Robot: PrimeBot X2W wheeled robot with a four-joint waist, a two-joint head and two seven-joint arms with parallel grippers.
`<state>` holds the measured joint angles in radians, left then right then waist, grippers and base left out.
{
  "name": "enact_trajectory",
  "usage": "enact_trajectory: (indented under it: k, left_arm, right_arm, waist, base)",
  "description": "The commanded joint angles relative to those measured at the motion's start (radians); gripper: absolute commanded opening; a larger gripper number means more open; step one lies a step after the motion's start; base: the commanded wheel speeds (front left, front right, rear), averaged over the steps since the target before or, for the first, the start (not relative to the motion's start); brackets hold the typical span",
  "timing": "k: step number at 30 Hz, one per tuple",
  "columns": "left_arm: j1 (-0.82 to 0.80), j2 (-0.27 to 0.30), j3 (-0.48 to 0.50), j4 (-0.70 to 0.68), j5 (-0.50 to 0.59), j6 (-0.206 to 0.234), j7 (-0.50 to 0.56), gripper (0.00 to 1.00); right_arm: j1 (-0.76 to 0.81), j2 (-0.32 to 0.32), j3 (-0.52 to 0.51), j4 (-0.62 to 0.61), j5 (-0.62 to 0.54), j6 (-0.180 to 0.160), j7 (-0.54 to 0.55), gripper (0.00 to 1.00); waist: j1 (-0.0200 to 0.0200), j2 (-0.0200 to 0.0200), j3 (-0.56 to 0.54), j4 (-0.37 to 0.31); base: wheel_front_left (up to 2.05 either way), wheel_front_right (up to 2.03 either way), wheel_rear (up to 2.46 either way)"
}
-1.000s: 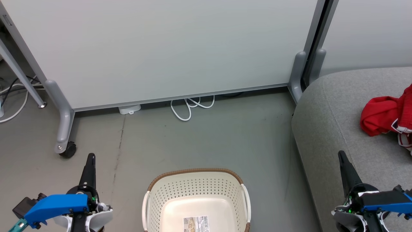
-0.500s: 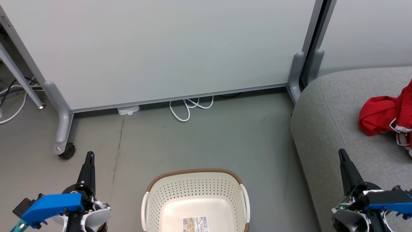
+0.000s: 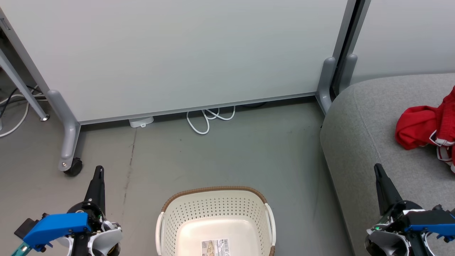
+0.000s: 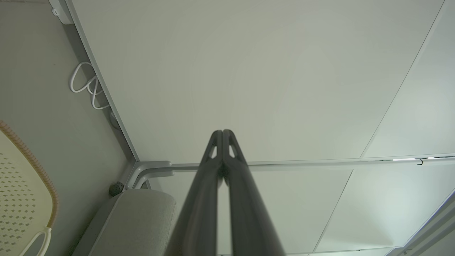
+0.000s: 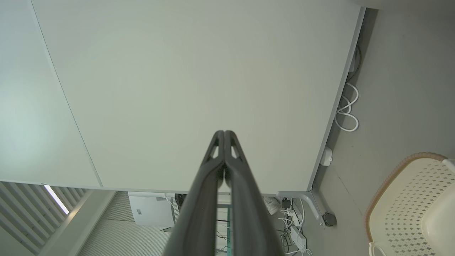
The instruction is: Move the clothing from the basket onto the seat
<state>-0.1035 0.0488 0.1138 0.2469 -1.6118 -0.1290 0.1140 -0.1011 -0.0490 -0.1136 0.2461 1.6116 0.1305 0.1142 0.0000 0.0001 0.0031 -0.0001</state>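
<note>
Left pincer [image 3: 99, 171] at near left and right pincer [image 3: 378, 172] at near right both point away from the robot. Each has its two dark fingers pressed together and holds nothing; both wrist views show the tips meeting.

Between them, on the grey floor [image 3: 249, 153], stands the basket [image 3: 213, 188], cream with a brown rim. Its inside is bare except for a printed label [image 3: 215, 247] on the bottom.

To the right, the seat [image 3: 366, 142], a large grey cushion, carries the clothing [image 3: 416, 126]. It is a crumpled red heap with white trim, well apart from the basket and cut off by the right edge, so it cannot be told whether both garments are there.

Farther off, a white cable [image 3: 204, 122] loops on the floor below a pale partition panel [image 3: 177, 53].

Over the last second the whole head view has drifted slightly, which is a camera move. Pincers, basket and clothing have kept their places. With the basket empty and both arms idle, the task looks unfinished.
</note>
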Motion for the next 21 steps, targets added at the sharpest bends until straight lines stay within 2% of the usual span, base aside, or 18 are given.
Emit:
enact_trajectory:
  k: [1,21]
  left_arm:
    - [-0.010,0.003,0.002,-0.004,-0.002,-0.003,0.004,0.00]
    - [-0.010,0.003,0.002,-0.004,-0.002,-0.003,0.004,0.00]
  right_arm:
    - [-0.014,-0.002,-0.002,-0.003,0.002,0.000,0.004,0.00]
    - [-0.013,-0.002,-0.002,-0.003,0.003,0.000,0.004,0.00]
  waist:
    - [0.0000,-0.0001,0.000,0.000]
    - [0.0000,-0.0001,0.000,0.000]
  base:
    - [0.00,0.00,0.00]
    - [0.00,0.00,0.00]
